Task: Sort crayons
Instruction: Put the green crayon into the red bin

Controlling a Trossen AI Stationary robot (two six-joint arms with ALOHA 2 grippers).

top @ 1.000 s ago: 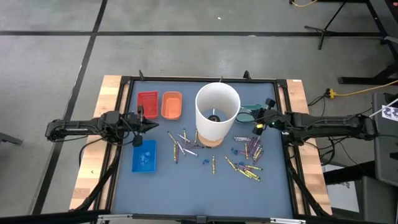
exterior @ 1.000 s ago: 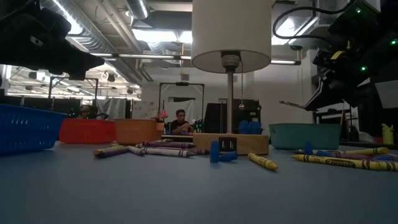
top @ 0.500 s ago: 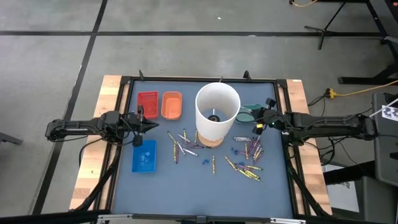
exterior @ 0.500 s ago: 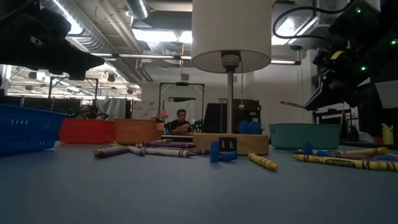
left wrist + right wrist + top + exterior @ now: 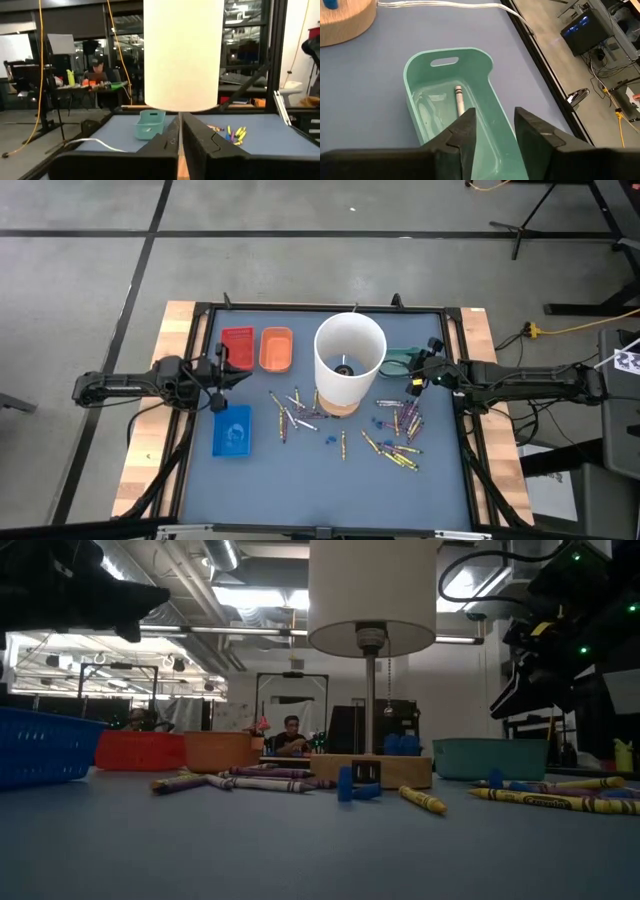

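Grey crayon (image 5: pixel 458 98) lies in teal tray (image 5: pixel 485 65); right hand (image 5: pixel 492 131) spread above; left hand (image 5: pixel 179 137) pressed together.

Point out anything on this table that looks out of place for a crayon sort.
The lamp stands mid-table on its wooden base, with loose crayons scattered around it; it has nothing to do with crayons. One grey crayon lies in the teal tray.

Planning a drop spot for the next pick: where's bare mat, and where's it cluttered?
Free: the mat's near strip below the blue tray. Crowded: crayons scattered from the lamp base toward the right edge, and the far row of red tray, orange tray, lamp, teal tray.
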